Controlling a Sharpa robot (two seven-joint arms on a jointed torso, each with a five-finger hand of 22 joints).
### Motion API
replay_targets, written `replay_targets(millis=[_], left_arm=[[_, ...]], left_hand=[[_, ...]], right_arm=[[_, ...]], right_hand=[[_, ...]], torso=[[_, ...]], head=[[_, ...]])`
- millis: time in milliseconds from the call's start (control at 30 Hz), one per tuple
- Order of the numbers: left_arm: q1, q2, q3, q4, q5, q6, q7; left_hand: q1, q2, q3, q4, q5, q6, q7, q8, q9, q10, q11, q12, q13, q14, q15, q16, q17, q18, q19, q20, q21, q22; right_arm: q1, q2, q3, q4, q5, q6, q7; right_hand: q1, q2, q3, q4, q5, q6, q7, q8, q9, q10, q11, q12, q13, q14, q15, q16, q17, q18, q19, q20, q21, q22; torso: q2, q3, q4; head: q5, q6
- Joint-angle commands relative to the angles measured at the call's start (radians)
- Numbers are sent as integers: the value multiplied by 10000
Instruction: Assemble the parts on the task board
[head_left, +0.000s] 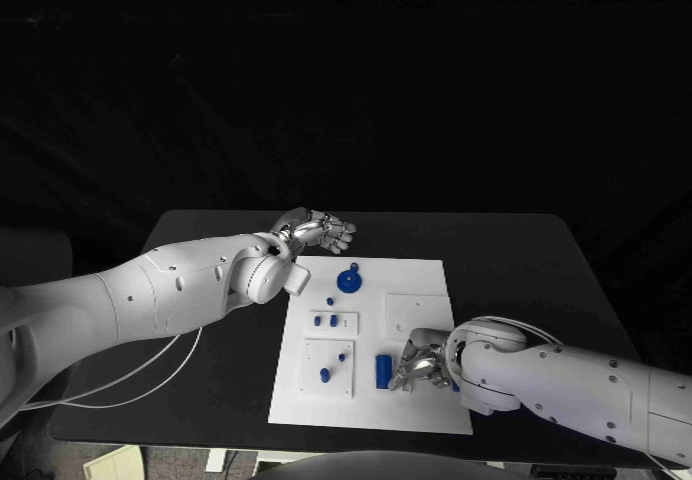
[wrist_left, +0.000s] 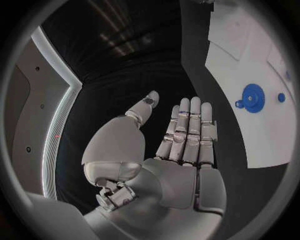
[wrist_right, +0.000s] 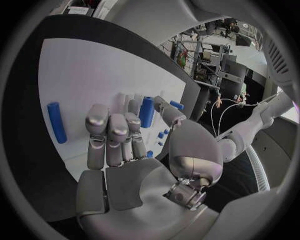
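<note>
A: status on the hands?

B: left hand (head_left: 316, 231) sits over the black table (head_left: 519, 255), just past the far left corner of the task board (head_left: 411, 405). In the left wrist view the left hand (wrist_left: 178, 150) has its fingers (wrist_left: 187, 127) straight and side by side, thumb out to the side, palm bare. Holds nothing, touches nothing.

A: right?

B: right hand (head_left: 423, 366) is down over the board's near right part. In the right wrist view the right hand (wrist_right: 128, 150) has fingers curled inward over the white surface, and a blue cylinder (wrist_right: 146, 112) stands just past the fingertips, by the thumb. Can't tell if it's pinched or just close. Grip is hidden in the head view too.

A: other parts relative to the board?

B: all on it.
- blue gear (head_left: 349, 278) in the far middle, with a small blue knob just beside it. Same gear (wrist_left: 252, 97) shows in the left wrist view, well apart from the left hand.
- blue bar (head_left: 384, 370) lies flat on the near half, just left of the right hand. Same bar (wrist_right: 56, 122) in the right wrist view, apart from the fingers.
- small blue pegs (head_left: 330, 321) in a raised white block on the left half, two more pegs (head_left: 325, 375) in the block nearer the front edge.
</note>
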Motion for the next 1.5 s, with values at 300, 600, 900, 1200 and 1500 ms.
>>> replay_targets(millis=[300, 600, 900, 1200, 1500], left_arm=[[9, 14, 7, 16, 45, 118, 46], [9, 21, 7, 0, 45, 118, 57], [8, -47, 7, 5, 45, 173, 120], [8, -83, 7, 49, 45, 254, 201], [7, -127, 6, 103, 45, 268, 191]], left_hand=[[-106, 14, 6, -17, 10, -66, -13, 46, -18, -74, 6, -17, -18, 67, 22, -48, 26, 109, -3, 16, -39, 12], [-104, 16, 9, -18, 11, -66, -13, 48, -18, -74, 6, -16, -18, 68, 22, -54, 34, 109, -2, 16, -40, 15], [-107, 15, 9, -19, 10, -60, -15, 54, -17, -71, 5, -13, -17, 74, 21, -58, 45, 108, -1, 17, -40, 18], [-138, 11, -7, -13, 3, -39, -22, 71, -13, -40, -7, 6, -11, 105, 13, -61, 77, 109, 12, 13, -34, 29], [-151, 3, -17, -16, -3, -35, -24, 76, -13, -35, -10, 10, -10, 111, 11, -67, 89, 109, 15, 11, -34, 33]], right_arm=[[-25, -53, -15, 59, -286, 77, 37], [-19, -558, -12, 425, 118, -364, 466], [574, -1872, 182, 1077, 617, -35, 514], [713, -2624, 178, 1022, 319, 207, -7], [683, -2866, 89, 973, -239, -2, -441]], right_hand=[[98, -258, -103, 100, -355, 43, 1, -44, 22, -3, -68, -72, 22, 38, -80, -72, 30, 833, 9, -14, -32, 69], [140, -190, -86, 127, -366, 49, -2, -47, 28, 6, -71, -72, 23, 40, -82, -75, 35, 833, 16, -20, -35, 66], [336, -8, -89, 98, -351, -194, 77, -173, 38, 80, 0, -28, 45, 49, -24, -105, 35, 833, 29, -46, -55, 56], [523, 325, -22, -28, -428, -41, 43, -108, 95, 151, -26, 25, 74, 74, -36, -94, 54, 833, 38, -26, -35, 77], [462, 247, 149, 154, -469, 149, -26, -38, 139, 436, -91, 240, 299, 83, -87, -74, 76, 833, 69, 5, -15, 84]], torso=[[2, 2, 0], [-4, 1, -4], [-2, 16, -23], [2, 19, -22], [-4, 7, -13]], head=[[19, 4], [0, 40], [-87, 125], [-261, 179], [-366, 179]])
